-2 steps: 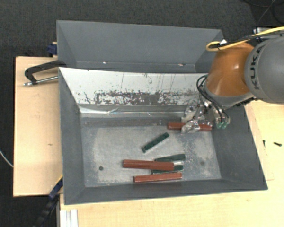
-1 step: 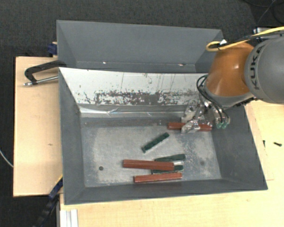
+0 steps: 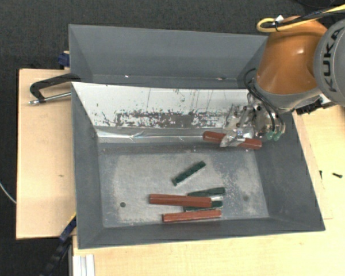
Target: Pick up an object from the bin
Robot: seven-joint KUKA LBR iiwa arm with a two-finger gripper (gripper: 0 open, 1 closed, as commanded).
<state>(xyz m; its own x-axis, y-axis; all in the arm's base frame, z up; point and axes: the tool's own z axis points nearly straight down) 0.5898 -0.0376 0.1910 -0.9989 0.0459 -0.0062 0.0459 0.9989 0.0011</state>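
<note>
While my gripper pinches the red stick mid-length beside the bin's back wall, I judge it light, stiff, smooth, likely to swivel.

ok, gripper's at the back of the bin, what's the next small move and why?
Probably a straight lift with the fingers shut: the gripper appears closed on the red-brown stick, which pokes out both sides, close to the bin's back wall.
</note>
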